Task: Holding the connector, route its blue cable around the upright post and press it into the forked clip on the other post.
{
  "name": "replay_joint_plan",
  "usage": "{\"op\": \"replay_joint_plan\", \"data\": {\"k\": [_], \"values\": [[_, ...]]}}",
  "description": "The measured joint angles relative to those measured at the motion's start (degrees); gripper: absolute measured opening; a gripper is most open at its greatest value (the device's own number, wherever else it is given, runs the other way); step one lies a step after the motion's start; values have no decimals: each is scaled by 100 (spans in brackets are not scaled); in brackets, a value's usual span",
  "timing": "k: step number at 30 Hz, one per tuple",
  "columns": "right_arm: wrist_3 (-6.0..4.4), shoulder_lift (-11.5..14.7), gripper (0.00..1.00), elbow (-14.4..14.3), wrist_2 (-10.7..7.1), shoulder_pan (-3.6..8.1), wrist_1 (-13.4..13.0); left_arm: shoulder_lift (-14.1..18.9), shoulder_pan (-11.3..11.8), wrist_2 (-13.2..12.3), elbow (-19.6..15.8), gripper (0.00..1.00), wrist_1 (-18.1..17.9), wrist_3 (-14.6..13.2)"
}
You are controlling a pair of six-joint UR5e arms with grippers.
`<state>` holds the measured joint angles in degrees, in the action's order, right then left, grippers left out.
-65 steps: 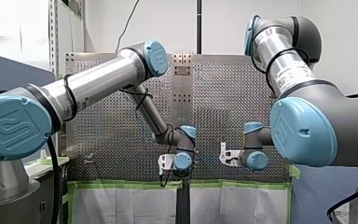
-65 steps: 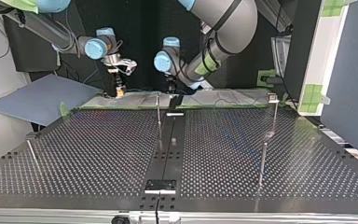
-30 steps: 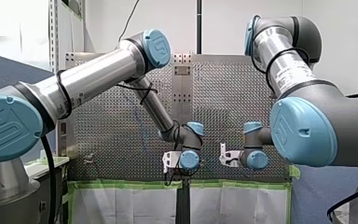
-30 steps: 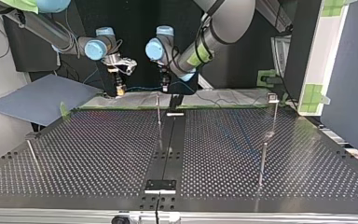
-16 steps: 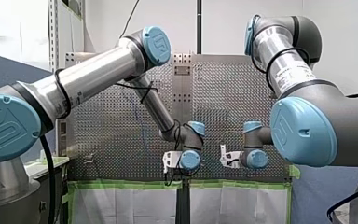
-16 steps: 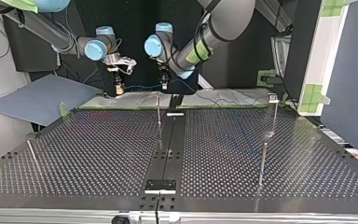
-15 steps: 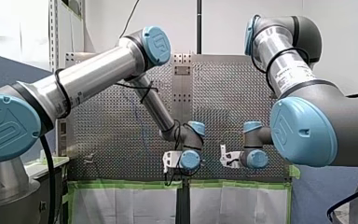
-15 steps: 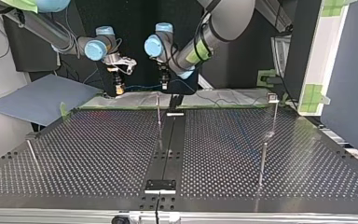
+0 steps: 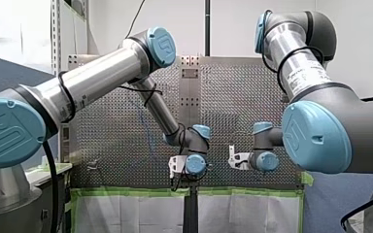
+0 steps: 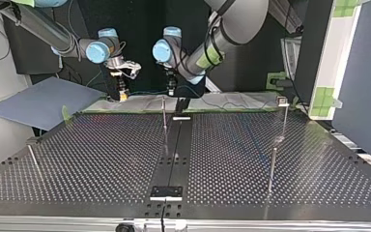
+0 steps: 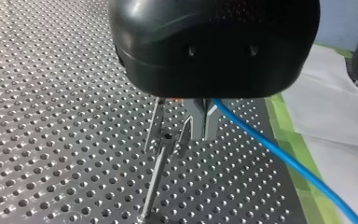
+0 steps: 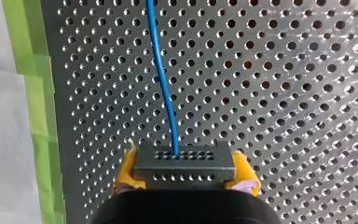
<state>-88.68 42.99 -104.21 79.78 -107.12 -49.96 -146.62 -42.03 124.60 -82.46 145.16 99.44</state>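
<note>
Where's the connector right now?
In the right wrist view the connector sits clamped between my right gripper's yellow pads, in front of the perforated panel near its green tape edge, the blue cable running out ahead.

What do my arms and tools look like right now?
Both arms, my left arm and my right arm, are silver tubes with light-blue joint caps bearing an embossed logo; black cables loop around them, and the right one carries a printed label. My left tool has a rounded black housing and grey metal fingers. My right tool has a black body and yellow pads.
</note>
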Motion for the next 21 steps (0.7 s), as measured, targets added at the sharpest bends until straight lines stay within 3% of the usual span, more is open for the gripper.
{"op": "replay_joint_plan", "data": {"k": [8,21], "values": [[-143,-1,0,53,-254,-14,-61,-1,158,-244,8,5,-188,-86],[-231,-4,0,131,-279,20,-168,-9,407,-475,13,5,-198,-188]]}}
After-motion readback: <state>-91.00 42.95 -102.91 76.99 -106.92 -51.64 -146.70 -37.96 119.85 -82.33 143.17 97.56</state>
